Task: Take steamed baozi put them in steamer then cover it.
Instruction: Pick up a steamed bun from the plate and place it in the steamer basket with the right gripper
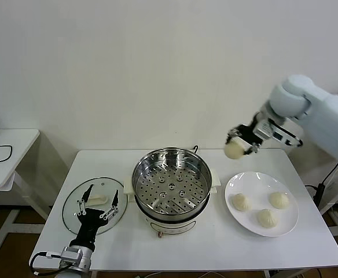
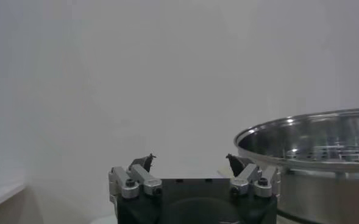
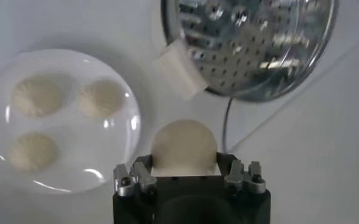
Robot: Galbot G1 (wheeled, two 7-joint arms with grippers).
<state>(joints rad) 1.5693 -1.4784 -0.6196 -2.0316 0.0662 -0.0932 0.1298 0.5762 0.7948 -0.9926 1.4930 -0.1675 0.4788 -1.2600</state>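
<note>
Left gripper: parked high over the glass lid at the left end of the white table, with its fingers spread apart and nothing held between them. It is best left there until the buns are loaded.

Lid: lying flat beside the steamer, handle up, under the waiting gripper. It is judged to be needed only at the last step.

Steamer: standing at the middle of the table, uncovered, with its perforated tray bare. No bun is seen in it yet, so any spot on the tray is free.

Carried bun: clamped in the right gripper, lifted well above the table, between the steamer and the plate and toward the back edge. In the right wrist view the bun is seen bulging out past the jaws, which are closed on its sides.

Step in hand: the bun is to be carried across to the steamer. It should be kept above the rim until over the tray, then lowered close to the holes before release, so that it is not dropped or rolled.

Placement: a spot toward one side of the tray is advised, so room is left for three more.

Grip: the dough is likely soft, so no further squeezing is advised.

Plate: at the right of the table, with three buns resting on it, apart from one another.
</note>
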